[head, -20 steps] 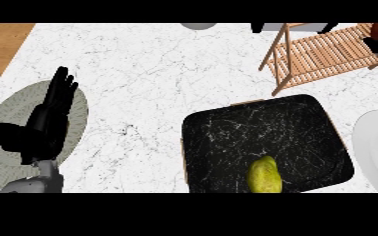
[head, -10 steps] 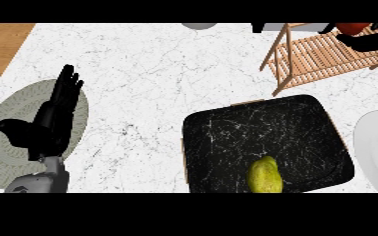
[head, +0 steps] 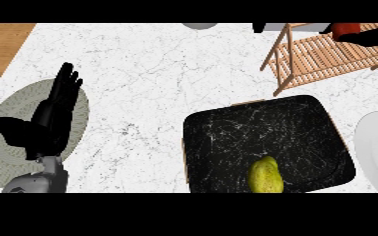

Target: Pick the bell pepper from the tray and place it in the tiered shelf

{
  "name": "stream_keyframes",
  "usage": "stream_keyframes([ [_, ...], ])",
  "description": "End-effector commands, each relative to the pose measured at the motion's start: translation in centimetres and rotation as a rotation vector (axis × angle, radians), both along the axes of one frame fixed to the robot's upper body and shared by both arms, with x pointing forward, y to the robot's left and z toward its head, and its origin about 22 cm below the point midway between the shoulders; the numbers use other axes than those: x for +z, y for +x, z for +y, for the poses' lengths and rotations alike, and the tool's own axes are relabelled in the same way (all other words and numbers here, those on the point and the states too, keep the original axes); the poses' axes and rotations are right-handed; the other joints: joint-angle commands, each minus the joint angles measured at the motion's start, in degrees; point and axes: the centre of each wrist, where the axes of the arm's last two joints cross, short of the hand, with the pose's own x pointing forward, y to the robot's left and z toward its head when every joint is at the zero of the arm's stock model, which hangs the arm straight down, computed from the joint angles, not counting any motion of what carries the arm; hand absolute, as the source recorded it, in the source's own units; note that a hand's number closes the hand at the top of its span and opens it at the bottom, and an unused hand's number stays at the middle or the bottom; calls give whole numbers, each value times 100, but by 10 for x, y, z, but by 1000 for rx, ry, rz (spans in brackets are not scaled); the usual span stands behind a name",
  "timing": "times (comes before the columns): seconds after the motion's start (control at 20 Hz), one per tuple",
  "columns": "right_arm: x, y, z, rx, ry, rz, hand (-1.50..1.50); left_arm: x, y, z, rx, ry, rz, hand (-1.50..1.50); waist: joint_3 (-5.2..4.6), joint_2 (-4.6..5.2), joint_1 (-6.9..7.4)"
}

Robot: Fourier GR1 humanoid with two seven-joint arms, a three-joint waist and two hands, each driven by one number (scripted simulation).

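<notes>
A red bell pepper shows at the view's top right edge, above the far end of the wooden tiered shelf. Black fingers of my right hand curl against it from the right; most of that hand is cut off by the edge. The black tray lies at the lower middle right, holding only a yellow-green fruit near its front rim. At the far left my left hand rests open, fingers pointing up, over a grey round plate.
A white rounded object sits at the right edge beside the tray. A grey round thing and a dark shape touch the top edge. White marble counter lies between the plate and the tray.
The red pepper and my right hand's fingers have come further into view over the shelf's far end. My left hand has shifted slightly, still open.
</notes>
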Motion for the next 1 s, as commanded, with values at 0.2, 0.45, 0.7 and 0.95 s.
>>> stream_keyframes([
  [0.2, 33, 1, -10, 10, 201, -133, -150, -2, 7, 8, 14, 13, -1, 0, -5, -22, -77],
  [0.45, 41, -26, -58, -152, 228, -142, -150, -5, -12, 15, 16, 13, 0, 0, -3, -15, -27],
  [0.7, 73, -77, -123, -245, 284, -97, -150, -6, -8, 11, 12, 14, -10, 0, -1, -17, -77],
  [0.95, 76, -122, -165, -264, 275, -95, -150, -1, -3, -14, 2, 0, -4, 0, 10, 19, -4],
])
